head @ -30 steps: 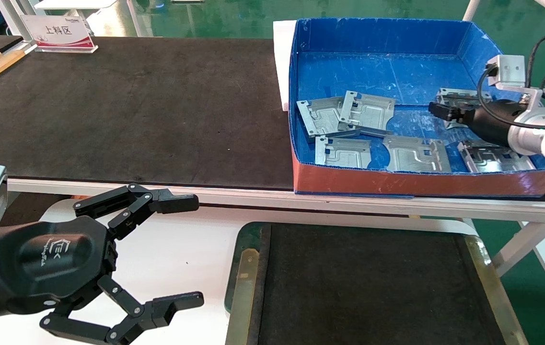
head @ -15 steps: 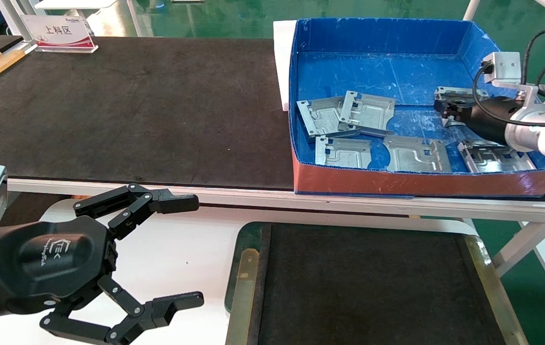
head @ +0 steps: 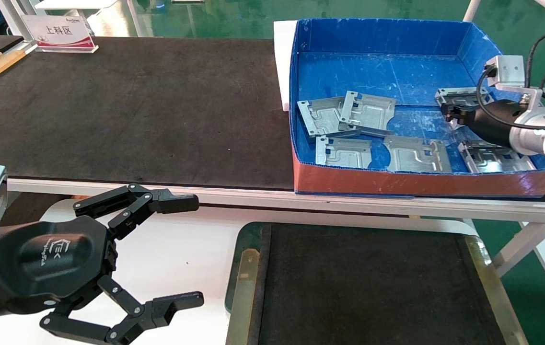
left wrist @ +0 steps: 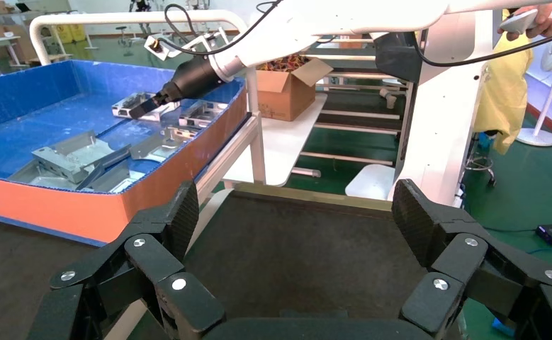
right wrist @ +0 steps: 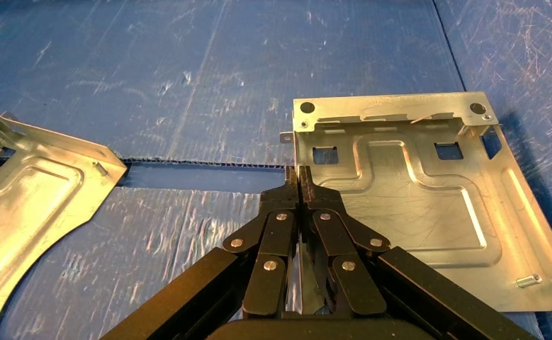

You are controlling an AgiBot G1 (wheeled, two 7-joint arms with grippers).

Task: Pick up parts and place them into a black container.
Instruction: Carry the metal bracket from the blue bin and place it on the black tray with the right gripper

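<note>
fingers (right wrist: 287,185) of the right gripper (right wrist: 299,177) pressed together on the near edge of a plate (right wrist: 414,205) inside the blue box (head: 387,33). best lifted straight, kept level (thin edge, could slip), then carried to the black tray (head: 474,249). left gripper (head: 176,251) parked, spread wide.

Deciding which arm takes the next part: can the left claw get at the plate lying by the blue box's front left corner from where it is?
Probably not without a long move. The left claw, open, is held in front of the table edge, and the blue box's front wall stands before that plate. It would need to rise over.
</note>
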